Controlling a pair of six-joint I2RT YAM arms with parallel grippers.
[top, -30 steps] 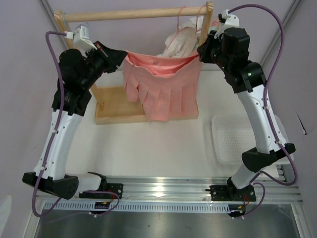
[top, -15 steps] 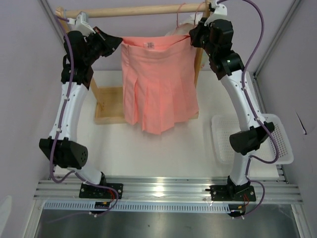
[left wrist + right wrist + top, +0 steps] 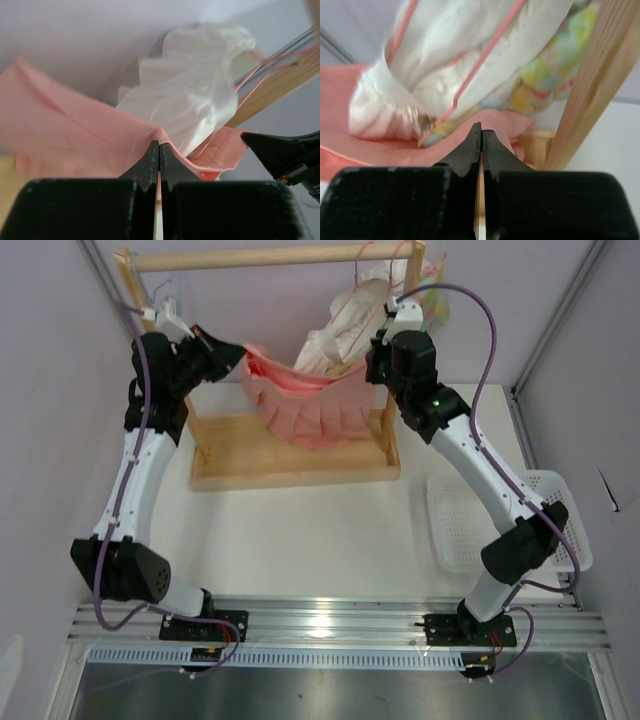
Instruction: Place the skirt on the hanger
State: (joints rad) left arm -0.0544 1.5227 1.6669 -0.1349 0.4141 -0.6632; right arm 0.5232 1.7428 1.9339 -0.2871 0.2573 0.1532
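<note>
Left gripper (image 3: 159,150): I see jaws pinching the skirt (image 3: 75,135); white ruffled garment (image 3: 195,90) just beyond.
Right gripper (image 3: 481,132): jaws clamping skirt; wooden post (image 3: 590,85) just beside.

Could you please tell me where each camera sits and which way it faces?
Top external: above and behind the robot, looking down; left arm and right arm show, holding the skirt at the wooden rack.
Left wrist: behind the shut left gripper, facing the white ruffled garment.
Right wrist: behind the shut right gripper, facing the pastel garment.
Both wrist views share skirt and white garment.
</note>
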